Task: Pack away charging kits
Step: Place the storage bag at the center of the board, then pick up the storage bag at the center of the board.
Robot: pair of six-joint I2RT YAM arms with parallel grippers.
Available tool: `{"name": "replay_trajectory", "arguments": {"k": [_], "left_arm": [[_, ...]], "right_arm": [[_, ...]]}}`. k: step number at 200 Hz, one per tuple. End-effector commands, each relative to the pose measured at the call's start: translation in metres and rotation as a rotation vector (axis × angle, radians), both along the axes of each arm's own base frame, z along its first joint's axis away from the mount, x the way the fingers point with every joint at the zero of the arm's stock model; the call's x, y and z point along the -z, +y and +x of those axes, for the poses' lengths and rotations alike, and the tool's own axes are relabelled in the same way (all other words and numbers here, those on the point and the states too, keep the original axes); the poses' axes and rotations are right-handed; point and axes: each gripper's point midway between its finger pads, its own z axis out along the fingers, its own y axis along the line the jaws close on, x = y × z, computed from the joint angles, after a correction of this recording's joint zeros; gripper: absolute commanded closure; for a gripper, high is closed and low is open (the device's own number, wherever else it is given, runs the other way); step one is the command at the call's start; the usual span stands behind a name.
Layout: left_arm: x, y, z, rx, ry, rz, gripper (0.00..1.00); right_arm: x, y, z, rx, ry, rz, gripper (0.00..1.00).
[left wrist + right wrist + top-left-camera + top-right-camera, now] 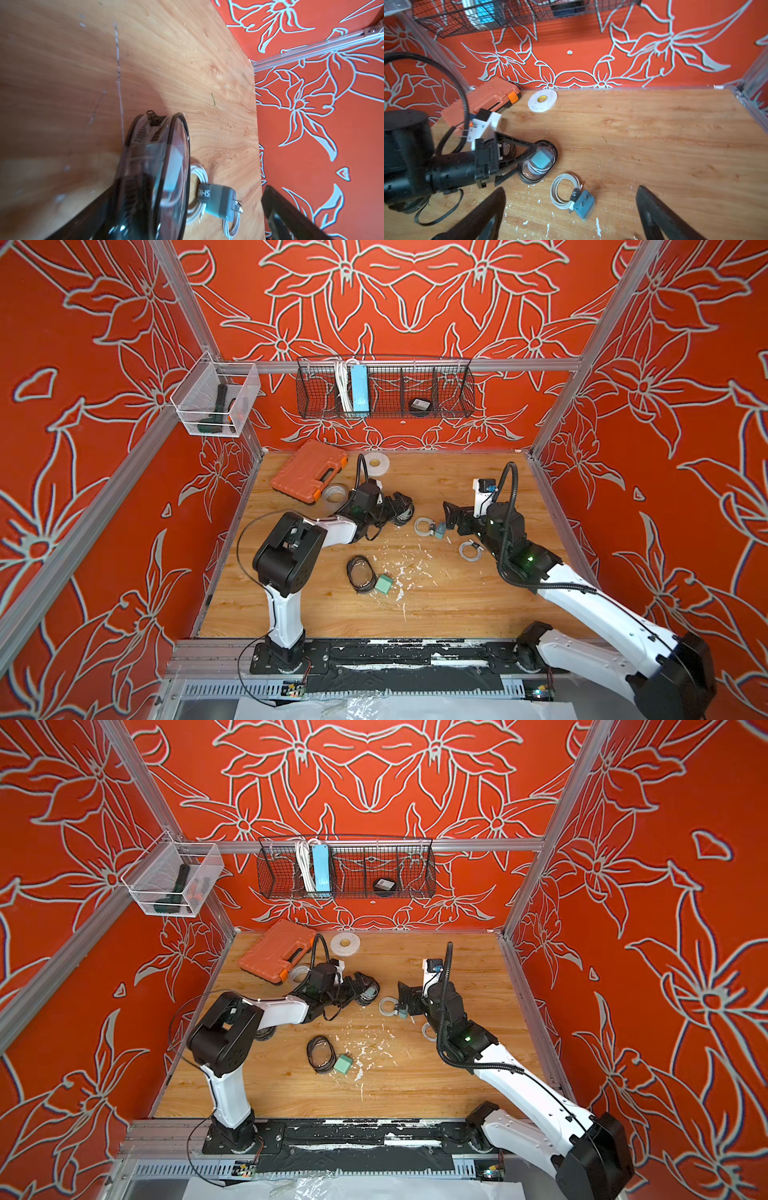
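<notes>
Standing spread, the left pincer (526,159) straddles the oval black-rimmed clear-topped pouch (538,172), which lies filled on the wooden table (654,135). The right pincer (449,517), equally spread, hovers over the loose teal cube adapter (584,204) and white coiled cable (565,176). Recommended: close on the cube's flat sides, clear of the prongs.

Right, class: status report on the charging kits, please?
Left pincer open at filled pouch; right pincer open near loose adapter, cable. Nothing in the way.
</notes>
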Motion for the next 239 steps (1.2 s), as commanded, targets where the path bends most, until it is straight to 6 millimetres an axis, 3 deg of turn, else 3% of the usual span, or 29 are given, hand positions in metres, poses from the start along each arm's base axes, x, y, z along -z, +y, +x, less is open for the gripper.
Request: {"name": "replay_trajectory", "arguments": {"k": [1,27,58,78,101,112,143,168,216,226,239], "left_arm": [[-0.006,0.018,-0.019,-0.034,0.047,0.083,0.01],[-0.019,0.041,-0.043,-0.056,0.065,0.175,0.01],[-0.037,0.093,-0.073,-0.199,0.061,0.321,0.01],[-0.05,0.123,-0.101,-0.279,0.087,0.381,0.01],[-0.064,0.137,-0.127,-0.263,0.059,0.403,0.01],[-0.062,0.145,-0.142,-0.285,0.078,0.392,0.02],[-0.066,0.137,-0.176,-0.24,-0.023,0.239,0.02],[-0.053,0.149,-0.191,-0.26,0.038,0.353,0.1],[-0.009,0.12,-0.206,-0.228,0.208,0.608,0.17],[-0.001,0.117,-0.207,-0.223,0.251,0.673,0.19],[0.005,0.112,-0.204,-0.215,0.275,0.726,0.2]], "right_arm": [[0.009,-0.026,-0.001,0.195,0.136,0.044,0.02],[0.031,-0.038,-0.007,0.292,0.248,0.04,0.02],[0.055,-0.039,-0.015,0.3,0.286,0.089,0.02],[0.064,-0.043,-0.018,0.293,0.277,0.061,0.2],[0.078,-0.056,-0.028,0.293,0.269,-0.008,0.06],[0.084,-0.062,-0.034,0.291,0.281,-0.047,0.02],[0.103,-0.083,-0.047,0.357,0.321,-0.113,0.02],[0.106,-0.088,-0.044,0.343,0.315,-0.172,0.02],[0.088,-0.116,-0.029,0.427,0.241,-0.292,0.05],[0.09,-0.128,-0.031,0.495,0.234,-0.304,0.02],[0.097,-0.128,-0.028,0.486,0.23,-0.304,0.02]]}}
